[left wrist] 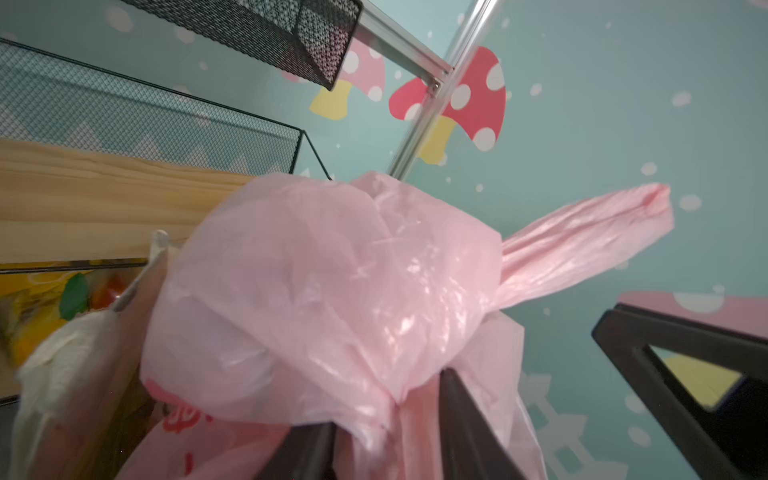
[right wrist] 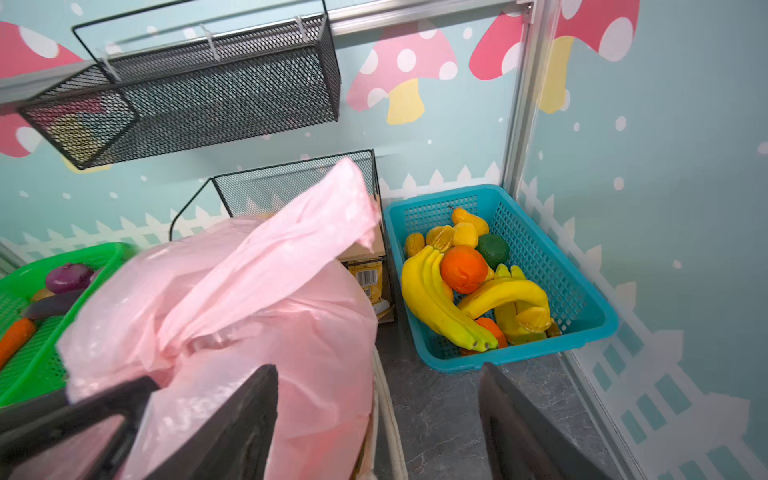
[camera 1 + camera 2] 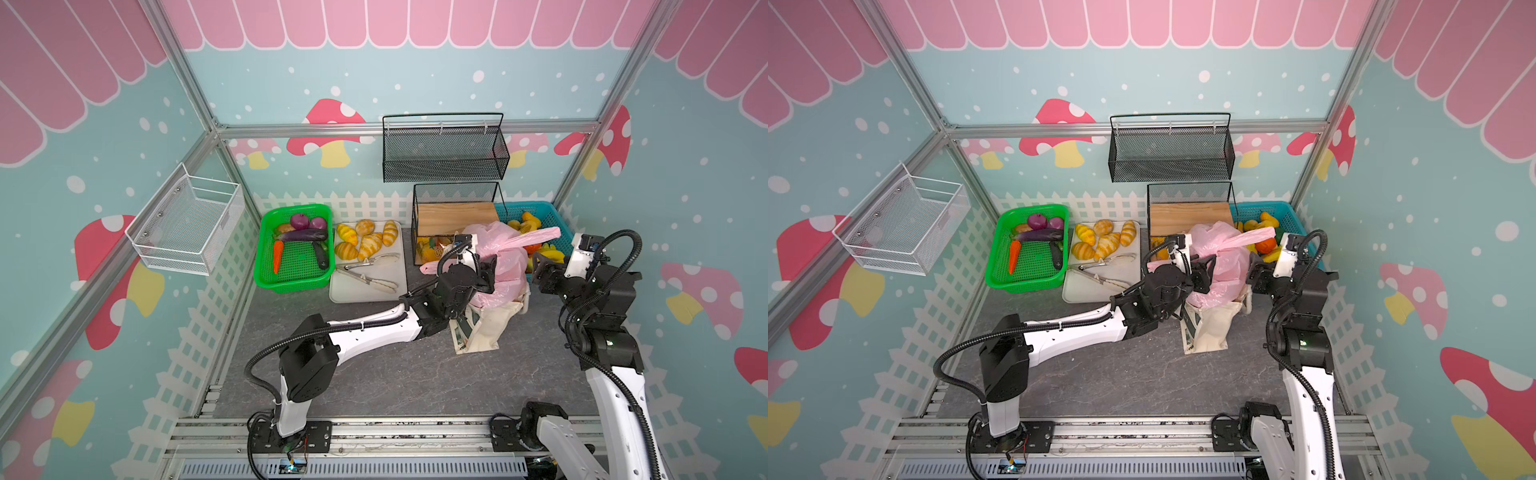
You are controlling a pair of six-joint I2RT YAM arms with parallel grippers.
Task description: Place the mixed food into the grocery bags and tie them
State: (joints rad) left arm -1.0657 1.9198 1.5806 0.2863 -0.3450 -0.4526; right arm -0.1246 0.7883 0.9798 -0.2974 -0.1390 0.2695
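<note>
The pink plastic grocery bag point(image 3: 500, 253) point(image 3: 1229, 259) bulges out of the cream canvas tote point(image 3: 486, 328) point(image 3: 1212, 332) at the right middle of the table. One twisted handle point(image 3: 536, 236) pokes right, another end point(image 3: 430, 268) left. My left gripper point(image 3: 484, 272) point(image 1: 386, 403) is open, with the bag's gathered neck point(image 1: 399, 407) loose between its fingers. My right gripper point(image 3: 540, 270) point(image 2: 378, 370) stands open just right of the bag point(image 2: 249, 311), holding nothing. A carrot point(image 3: 277, 255) and an eggplant point(image 3: 300, 235) lie in the green basket. A yellow snack packet point(image 2: 368, 278) sits under the rack's shelf.
Green basket point(image 3: 291, 286) at back left. White board point(image 3: 395, 291) with bread rolls and tongs beside it. Black mesh rack point(image 3: 455, 195) with a wooden shelf behind the bags. Blue basket point(image 3: 557, 216) of bananas and fruit at back right. Wire baskets hang on the walls.
</note>
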